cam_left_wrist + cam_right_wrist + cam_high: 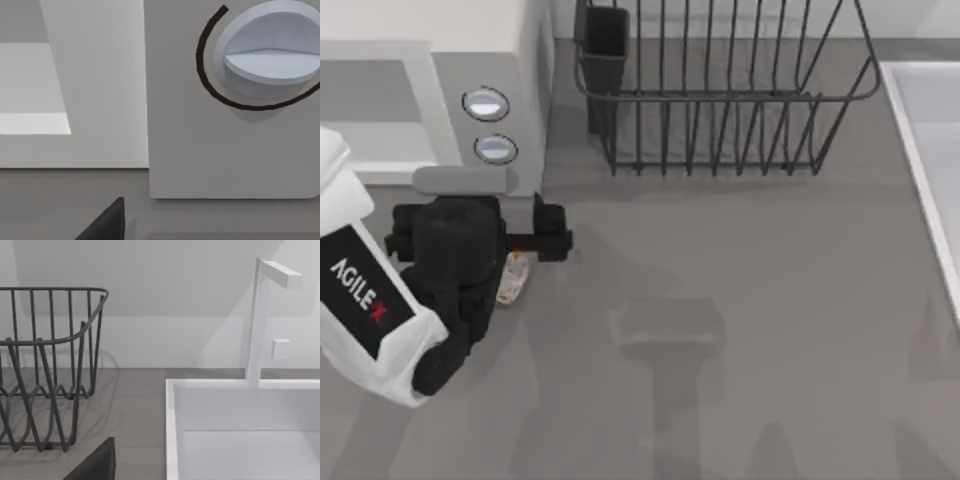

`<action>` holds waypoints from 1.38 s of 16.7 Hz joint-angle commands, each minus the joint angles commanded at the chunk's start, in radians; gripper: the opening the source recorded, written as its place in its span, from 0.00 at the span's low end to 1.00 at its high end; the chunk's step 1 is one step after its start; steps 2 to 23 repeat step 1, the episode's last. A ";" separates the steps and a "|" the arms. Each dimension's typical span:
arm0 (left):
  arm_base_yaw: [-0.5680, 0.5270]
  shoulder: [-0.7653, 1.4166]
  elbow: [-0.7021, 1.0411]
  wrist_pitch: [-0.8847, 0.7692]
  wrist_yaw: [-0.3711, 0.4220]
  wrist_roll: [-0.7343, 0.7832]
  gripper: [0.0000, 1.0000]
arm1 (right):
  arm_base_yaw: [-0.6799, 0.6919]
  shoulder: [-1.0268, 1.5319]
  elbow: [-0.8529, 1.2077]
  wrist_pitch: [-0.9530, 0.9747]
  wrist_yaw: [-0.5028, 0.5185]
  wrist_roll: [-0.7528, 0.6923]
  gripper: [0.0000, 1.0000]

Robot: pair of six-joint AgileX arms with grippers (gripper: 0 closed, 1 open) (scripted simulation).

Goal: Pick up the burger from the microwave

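Note:
The microwave point(470, 60) stands at the table's back left, light grey with two round knobs point(486, 103). In the left wrist view one knob point(270, 55) of the microwave point(225, 150) sits very close, with the pale cavity beside it. The burger point(513, 277), small and cream-white with a yellow streak, lies just in front of the microwave, tight against the dark body of my left gripper point(552, 230) and partly hidden by it. I cannot see whether it is held. A dark edge of my right gripper point(95, 465) shows in its wrist view, at the bottom, left of the sink.
A dark wire dish rack point(720, 90) stands at the back middle, with a dark cup holder point(606, 45) on its left end. A white sink basin point(930, 170) runs along the right edge, seen as the basin point(240, 430) with a white faucet point(257, 320).

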 joint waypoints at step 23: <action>0.000 0.000 0.000 0.000 0.000 0.000 1.00 | 0.000 0.000 0.000 0.000 0.000 0.000 1.00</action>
